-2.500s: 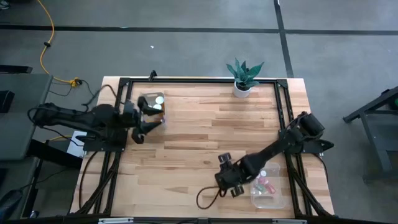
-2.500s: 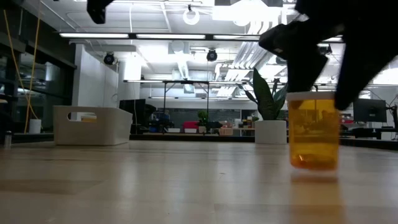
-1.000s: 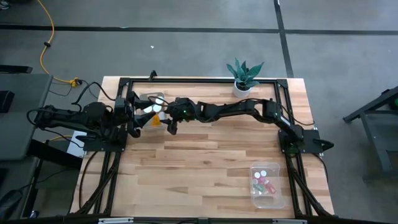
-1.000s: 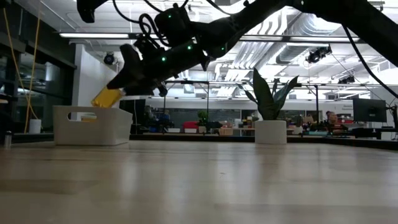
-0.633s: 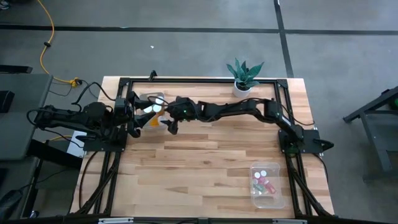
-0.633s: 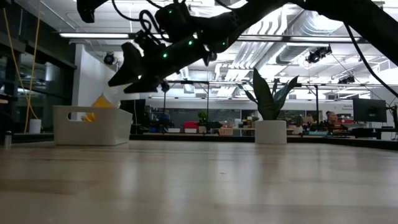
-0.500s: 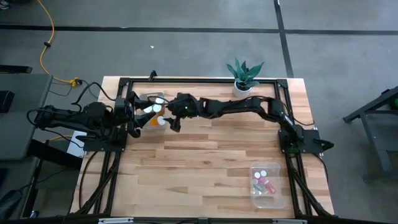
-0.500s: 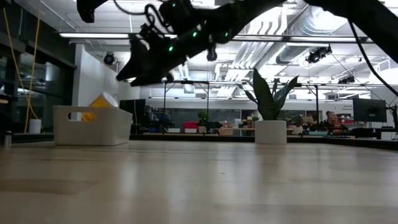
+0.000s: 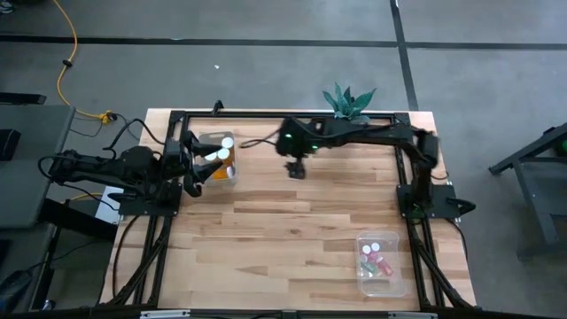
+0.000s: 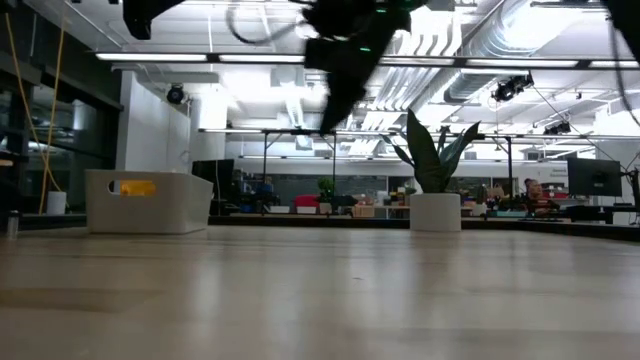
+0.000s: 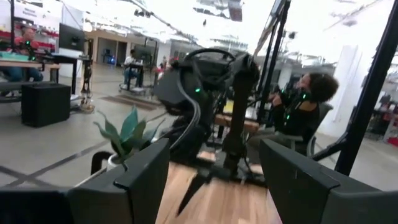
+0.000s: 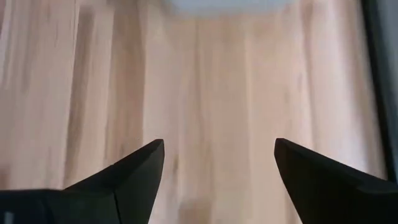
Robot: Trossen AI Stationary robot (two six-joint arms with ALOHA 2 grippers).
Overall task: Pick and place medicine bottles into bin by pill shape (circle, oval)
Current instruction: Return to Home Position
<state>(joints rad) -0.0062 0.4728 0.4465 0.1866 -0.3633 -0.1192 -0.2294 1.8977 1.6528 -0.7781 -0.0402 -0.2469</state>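
Note:
A white bin (image 9: 236, 161) stands at the table's far left; it shows in the low view (image 10: 160, 210) too. In it lie medicine bottles with white caps (image 9: 227, 143) and an orange one (image 9: 221, 170), which shows through the bin's handle hole (image 10: 136, 187). A clear bin (image 9: 361, 276) at the near right holds several more bottles (image 9: 376, 257). My right gripper (image 9: 295, 168) hangs open and empty over bare wood (image 12: 217, 149), to the right of the white bin. My left gripper (image 9: 197, 164) is open and empty at the white bin's left side (image 11: 214, 155).
A plant in a white pot (image 10: 437, 212) stands at the far edge, partly under my right arm (image 9: 363, 133). A black frame (image 9: 266, 114) runs along the table's edges. A person (image 11: 305, 106) sits in the room beyond the table.
My right gripper held an orange bottle tilted over the white bin and has let it go; the bottle has fallen into the bin. The gripper has then risen and swung toward the table's right edge, away from the bin.

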